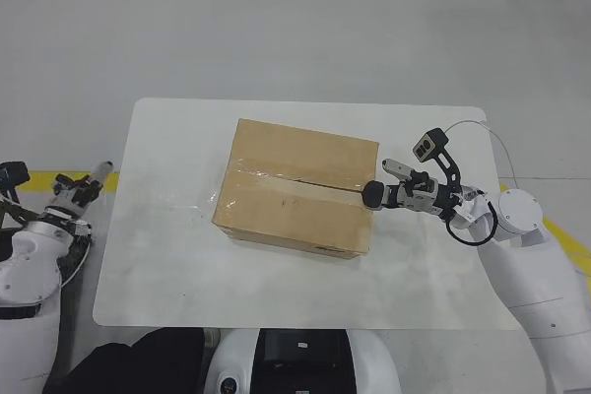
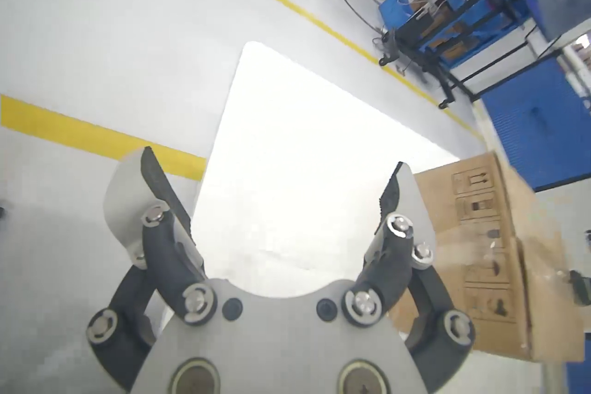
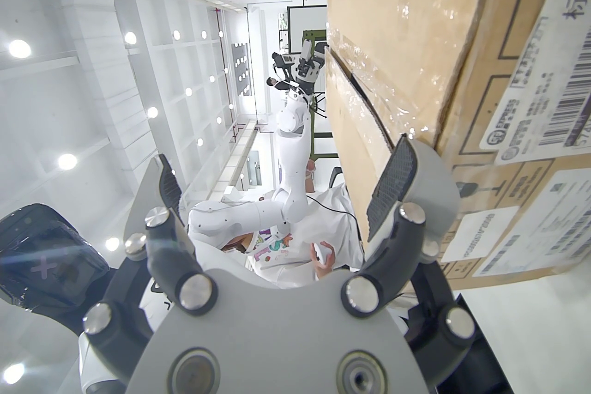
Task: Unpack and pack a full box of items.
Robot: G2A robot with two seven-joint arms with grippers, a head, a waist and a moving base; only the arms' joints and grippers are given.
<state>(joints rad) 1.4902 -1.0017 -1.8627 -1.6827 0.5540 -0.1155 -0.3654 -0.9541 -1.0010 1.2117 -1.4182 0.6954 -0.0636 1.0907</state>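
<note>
A brown cardboard box [image 1: 297,187] stands closed in the middle of the white table [image 1: 167,276], with clear tape along its top seam. My right gripper [image 1: 372,194] is at the box's right end by the top edge, open, one finger [image 3: 392,188] against the taped corner of the box [image 3: 397,21] and nothing held. My left gripper [image 2: 272,192] is off the table's left side, open and empty, pointing across the table [image 2: 300,165] toward the box [image 2: 489,257]. In the top view the left gripper [image 1: 87,184] sits beside the table's left edge.
The table's left end and front strip are bare. Yellow floor lines [image 1: 49,180] run beside the table. Blue shelving and a trolley [image 2: 443,8] stand far off on the floor.
</note>
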